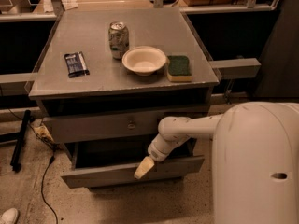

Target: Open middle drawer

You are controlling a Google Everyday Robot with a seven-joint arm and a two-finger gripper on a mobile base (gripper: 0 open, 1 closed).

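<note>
Judging from how it sits, the middle drawer (98, 175) is already a good way out. Its grey front stands well nearer to me than the closed top drawer (93, 127) above it, and I can see down into the dark box behind the front. I'd call the task mostly done; what may be left is a little more pull and letting go. The drawer is low in the cabinet, near the floor, under the top drawer. Its long axis runs left to right, its face points to the near side, and it slides along the near-far line. The front looks slightly skewed, with the right end sitting a touch farther back than the left.

My gripper (144, 167) is right at the middle of that front, at its upper edge, where I'd expect the knob, which it hides. Whether it is clamped on the knob or only resting against the panel, I cannot tell. The arm (187, 127) reaches in from the right, from the robot body (257, 162) at the near right.

The top drawer's own small knob (131, 124) is untouched. On the cabinet top (93, 85) are a dark snack packet (76, 63) at left, a soda can (118, 39), a pale bowl (144, 59) and a green sponge (179, 67) at right.
</note>
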